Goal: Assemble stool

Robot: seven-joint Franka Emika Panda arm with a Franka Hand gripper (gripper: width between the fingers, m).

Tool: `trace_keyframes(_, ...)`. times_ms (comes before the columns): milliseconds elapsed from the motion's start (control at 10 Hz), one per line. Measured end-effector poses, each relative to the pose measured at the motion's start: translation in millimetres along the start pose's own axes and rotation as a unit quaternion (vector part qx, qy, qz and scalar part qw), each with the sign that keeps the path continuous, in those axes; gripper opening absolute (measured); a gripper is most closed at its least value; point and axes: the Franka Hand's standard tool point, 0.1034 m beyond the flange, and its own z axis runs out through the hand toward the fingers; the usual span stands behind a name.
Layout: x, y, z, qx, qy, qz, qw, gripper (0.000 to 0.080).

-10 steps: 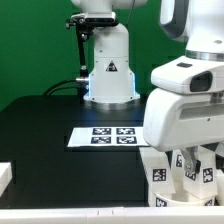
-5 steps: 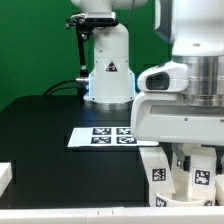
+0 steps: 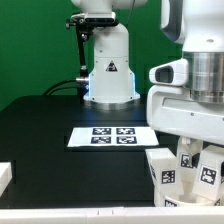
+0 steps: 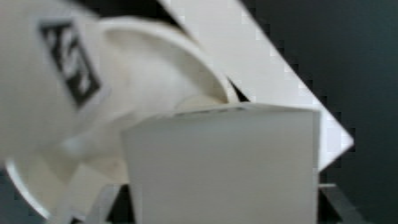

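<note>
The robot's large white wrist housing fills the exterior view's right, and below it the two-finger gripper [image 3: 192, 160] hangs over the bench's near edge. A chunky white plastic rectangular leg [image 3: 166, 170] with a black-and-white square tag on its face sits between the fingers, apparently pinched, though the housing hides the contact itself. Two more tagged white pieces show just beside it toward the exterior view's left; whether they are other legs or parts of the same one I cannot tell.

In the wrist view the leg [image 4: 222, 165] stands close to the lens with the round, shallow-rimmed white plastic seat [image 4: 125, 110] right behind it, a tag visible on another white piece at the left. The 2 look to be touching or nearly so.

The thin flat white marker board [image 3: 108, 136] lies near the bench's middle, well apart from the work.

Risks, as I judge them: the leg seems tilted against the seat, so pushing now could jam it or slide the seat along the bench. A partial grip on a smooth plastic block could also let it twist.
</note>
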Motion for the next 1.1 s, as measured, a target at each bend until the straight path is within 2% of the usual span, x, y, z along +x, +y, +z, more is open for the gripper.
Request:
trace_keyframes(100, 6.3, 6.0, 3.1, 0.052, 0.010, 0.139, 0.989, 0.0337)
trace_keyframes(200, 5.3, 7.5, 1.6, 0.061, 0.011, 0.175, 0.983, 0.0337)
trace_keyframes(400, 5.2, 7.2, 2.0, 0.062, 0.006, 0.228, 0.972, 0.0337)
trace_keyframes(600, 5.9, 6.6, 1.4, 0.068, -0.003, 0.320, 0.945, 0.0337)
trace_keyframes(700, 8.4, 7.3, 1.1, 0.086, -0.013, 0.427, 0.900, 0.0337)
trace_keyframes(800, 9.0, 7.0, 1.0, 0.100, -0.021, 0.489, 0.866, 0.0337)
trace_keyframes(900, 8.1, 5.6, 1.0, 0.106, -0.035, 0.564, 0.818, 0.0337)
trace_keyframes(1000, 7.4, 4.9, 1.1, 0.107, -0.045, 0.603, 0.789, 0.0337)
trace_keyframes(1100, 7.0, 5.2, 1.7, 0.106, -0.046, 0.610, 0.784, 0.0337)
